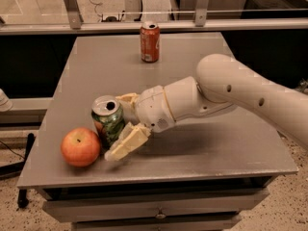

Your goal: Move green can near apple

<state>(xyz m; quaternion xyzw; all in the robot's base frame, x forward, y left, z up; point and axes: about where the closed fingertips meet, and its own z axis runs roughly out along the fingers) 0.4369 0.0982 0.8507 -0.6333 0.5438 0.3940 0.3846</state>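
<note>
Green can [107, 120], upright, stands free by my open gripper [115, 127], just beside the apple [80, 147]; I see the orange-red can [149, 42] well apart.

The hand [114, 127] is open beside the green can [108, 121] just right of the apple [80, 147].

Two cans, one apple [81, 147], one claw [116, 127], one table [96, 66] — the full tally.
The cans split as one green can [109, 121] and one orange-red can [149, 42]; the single apple stands just beside the green one. One white arm [250, 88] comes in from the right, and its one claw sits at the table's front left, two pale fingers [126, 142] spread open beside the green can.
</note>
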